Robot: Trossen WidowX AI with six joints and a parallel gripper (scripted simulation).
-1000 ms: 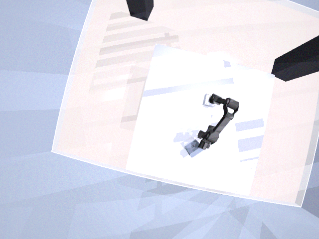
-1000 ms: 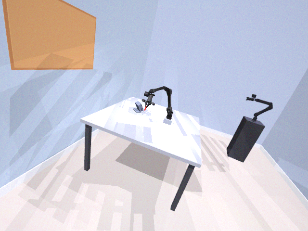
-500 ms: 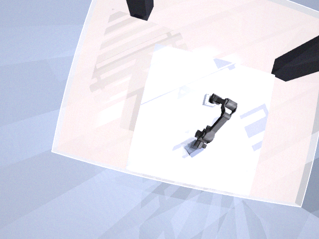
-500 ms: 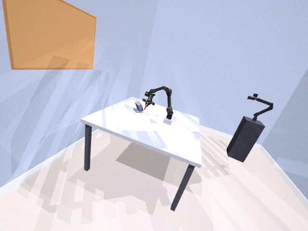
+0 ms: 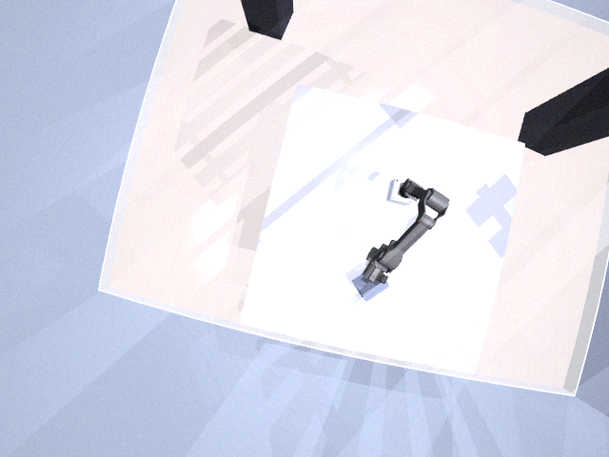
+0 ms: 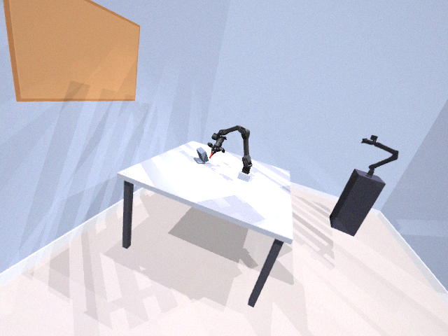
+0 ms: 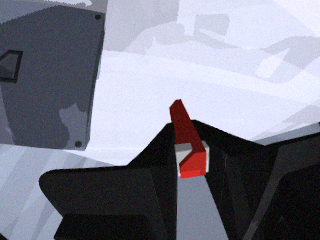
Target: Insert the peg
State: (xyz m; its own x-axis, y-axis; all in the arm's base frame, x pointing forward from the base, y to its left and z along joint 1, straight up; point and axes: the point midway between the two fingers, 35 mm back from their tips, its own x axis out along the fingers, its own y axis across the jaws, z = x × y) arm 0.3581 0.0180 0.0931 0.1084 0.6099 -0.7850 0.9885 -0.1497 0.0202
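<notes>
My gripper (image 7: 182, 127) (image 6: 216, 148) (image 5: 369, 276) is shut on the red peg (image 7: 180, 123) (image 6: 211, 155). The peg points out past the fingertips, tilted down in the air. The grey sloped panel (image 7: 50, 80) (image 6: 200, 155) (image 5: 360, 288) stands on the white table (image 6: 202, 187) (image 5: 314, 275). In the wrist view the panel fills the left side, with its dark hole (image 7: 10, 66) at the far left edge. The peg tip is off to the right of the panel, apart from it. From above, the wrist covers most of the panel and hides the peg.
The arm's base (image 6: 244, 176) (image 5: 396, 192) sits on a small white block near the table's middle. A dark box (image 6: 356, 202) (image 5: 565, 118) carrying another arm stands on the floor to the right. A second dark box (image 5: 267, 17) stands beyond the table.
</notes>
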